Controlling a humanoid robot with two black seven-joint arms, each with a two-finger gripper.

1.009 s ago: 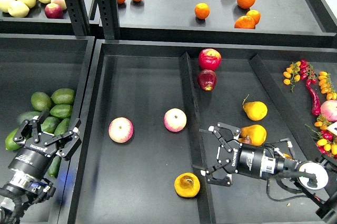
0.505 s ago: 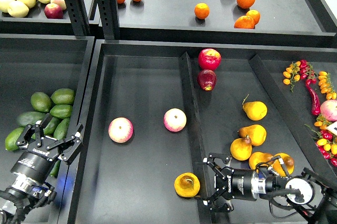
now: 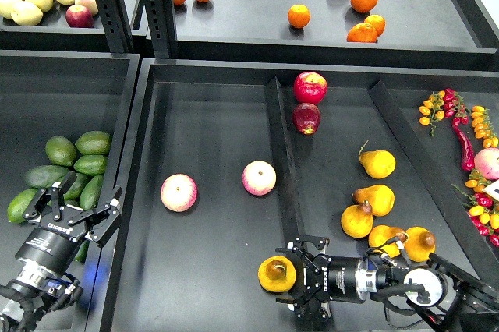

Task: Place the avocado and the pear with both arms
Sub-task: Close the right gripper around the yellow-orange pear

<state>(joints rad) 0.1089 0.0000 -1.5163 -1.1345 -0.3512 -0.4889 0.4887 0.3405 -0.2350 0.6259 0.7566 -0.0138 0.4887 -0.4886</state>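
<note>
The pear (image 3: 277,273), yellow-orange with a brown patch, lies at the front of the middle bin beside the divider (image 3: 282,160). My right gripper (image 3: 295,276) is open and lies low across the divider. Its fingers (image 3: 306,245) reach toward the pear's right side, but I cannot tell if they touch it. Several dark green avocados (image 3: 91,164) lie in the left bin. My left gripper (image 3: 74,201) is open and empty, hovering over the front ones, and partly hides them.
Two pink-yellow apples (image 3: 178,192) (image 3: 259,178) lie in the middle bin. Two red apples (image 3: 310,87) and several yellow pears (image 3: 377,164) lie right of the divider. Oranges (image 3: 299,15) sit on the back shelf, chillies and small tomatoes (image 3: 460,125) at far right.
My right gripper has moved left and toward the front, from the yellow pears to beside the brown-patched pear. My left gripper has drawn back slightly, still open.
</note>
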